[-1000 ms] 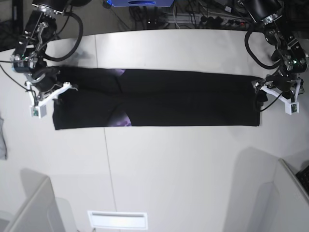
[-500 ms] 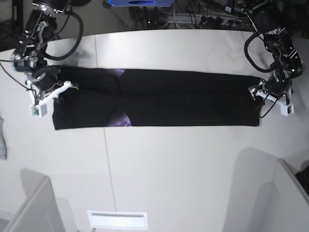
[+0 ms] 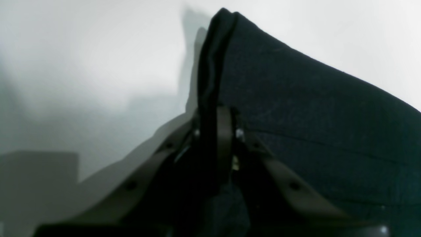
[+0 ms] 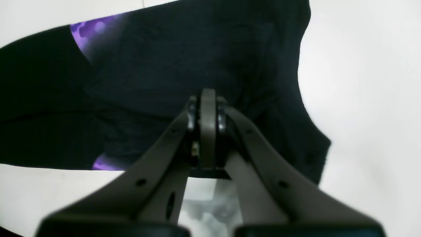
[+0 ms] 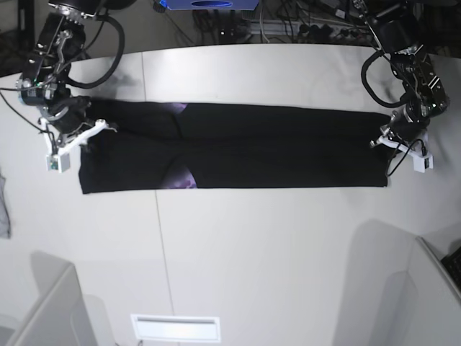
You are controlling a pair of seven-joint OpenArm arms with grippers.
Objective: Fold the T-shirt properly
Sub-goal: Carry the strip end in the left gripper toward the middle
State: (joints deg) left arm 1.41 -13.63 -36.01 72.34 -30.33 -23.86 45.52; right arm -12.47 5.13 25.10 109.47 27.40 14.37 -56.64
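Note:
The black T-shirt [image 5: 238, 148] lies folded into a long flat band across the table, with purple print showing at a fold [image 5: 180, 176]. My left gripper [image 5: 390, 143] is at the band's right end. In the left wrist view it [image 3: 215, 126] is shut on a raised fold of the black T-shirt [image 3: 312, 108]. My right gripper [image 5: 85, 137] is at the band's left end. In the right wrist view it [image 4: 207, 108] is shut over the black part of the T-shirt [image 4: 171, 65], to the right of the purple print [image 4: 92, 29].
A small grey cloth scrap [image 5: 3, 209] lies at the table's left edge. Grey bins stand at the front left [image 5: 50, 310] and front right [image 5: 432, 288]. A white slot [image 5: 175, 326] sits at the front edge. Cables lie behind the table.
My left gripper has moved down onto the shirt's right end. My right gripper has barely shifted. The shirt lies as before.

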